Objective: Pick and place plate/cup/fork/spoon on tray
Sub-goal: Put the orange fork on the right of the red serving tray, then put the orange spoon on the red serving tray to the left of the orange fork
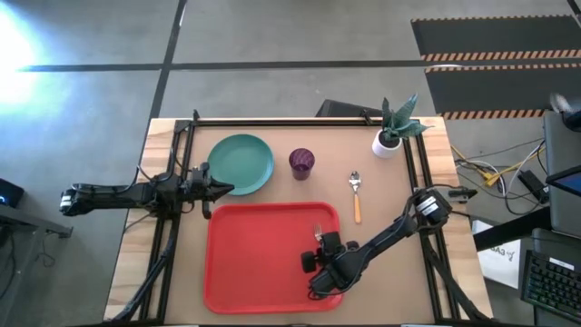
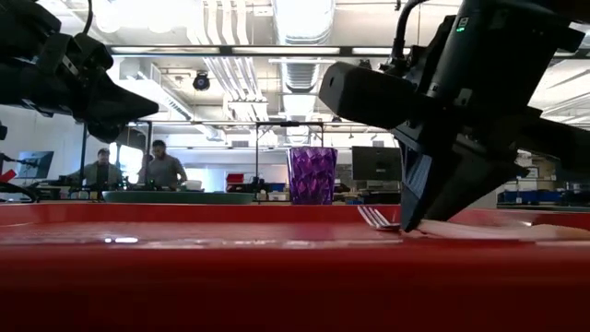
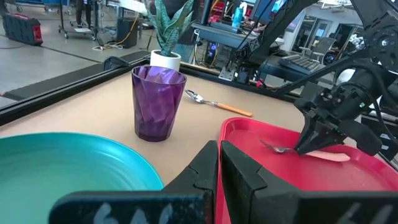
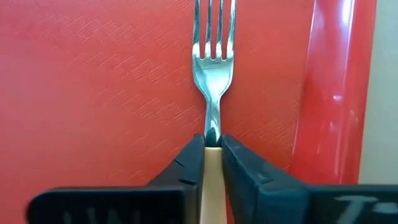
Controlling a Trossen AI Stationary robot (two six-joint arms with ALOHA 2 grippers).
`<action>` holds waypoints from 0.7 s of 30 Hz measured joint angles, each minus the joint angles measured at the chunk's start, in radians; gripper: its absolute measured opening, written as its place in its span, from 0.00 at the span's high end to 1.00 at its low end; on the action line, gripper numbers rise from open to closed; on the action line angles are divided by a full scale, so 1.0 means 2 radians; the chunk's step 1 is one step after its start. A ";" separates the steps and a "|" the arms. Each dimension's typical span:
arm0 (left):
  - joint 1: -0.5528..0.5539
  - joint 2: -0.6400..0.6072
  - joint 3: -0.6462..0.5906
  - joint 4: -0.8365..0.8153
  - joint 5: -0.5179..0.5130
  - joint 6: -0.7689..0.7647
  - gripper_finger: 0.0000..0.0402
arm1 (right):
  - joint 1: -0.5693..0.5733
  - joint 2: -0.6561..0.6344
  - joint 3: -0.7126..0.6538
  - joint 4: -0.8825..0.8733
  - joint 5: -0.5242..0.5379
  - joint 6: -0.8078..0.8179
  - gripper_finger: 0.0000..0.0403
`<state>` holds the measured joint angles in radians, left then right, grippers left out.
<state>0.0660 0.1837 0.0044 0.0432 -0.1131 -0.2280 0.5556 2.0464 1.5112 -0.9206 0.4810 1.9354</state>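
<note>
The red tray [image 1: 245, 272] lies at the table's near middle. My right gripper [image 1: 320, 243] is over the tray's right part, shut on the fork [image 4: 213, 37], whose tines point toward the table's far edge. My left gripper [image 1: 214, 187] is shut and empty, raised beside the near-left rim of the teal plate [image 1: 241, 163]. The plate lies flat on the table beyond the tray. The purple cup [image 1: 301, 162] stands upright to its right. The spoon [image 1: 356, 195] lies flat on the table farther right, bowl toward the far edge. My right gripper pinches the fork's orange-tan handle [image 4: 212, 163] between its two fingers, just behind the metal neck. The fingers slant down from the table's near right and lie along the fork. The tines [image 2: 376, 217] are low over the tray floor; whether they rest on it I cannot tell.
A white pot with a green plant [image 1: 393, 132] stands at the far right corner. Dark frame rails [image 1: 172, 182] run along the table's left, right and far sides. People show in the room beyond the table [image 2: 161, 166].
</note>
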 joint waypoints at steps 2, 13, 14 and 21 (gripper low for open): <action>0.000 0.000 0.000 0.001 0.000 0.000 1.00 | 0.000 0.001 0.000 0.002 0.003 -0.005 0.82; 0.000 0.001 0.000 0.000 0.000 0.000 1.00 | -0.005 -0.008 0.027 0.005 0.040 -0.080 0.66; 0.000 0.001 0.000 0.000 0.000 0.000 1.00 | -0.007 -0.012 0.033 0.000 0.045 -0.096 0.66; 0.000 0.002 0.000 0.000 0.000 0.000 1.00 | -0.033 -0.066 0.052 -0.099 0.048 -0.165 0.66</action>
<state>0.0661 0.1867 0.0044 0.0437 -0.1131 -0.2283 0.4893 1.9152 1.6150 -1.1179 0.5768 1.6056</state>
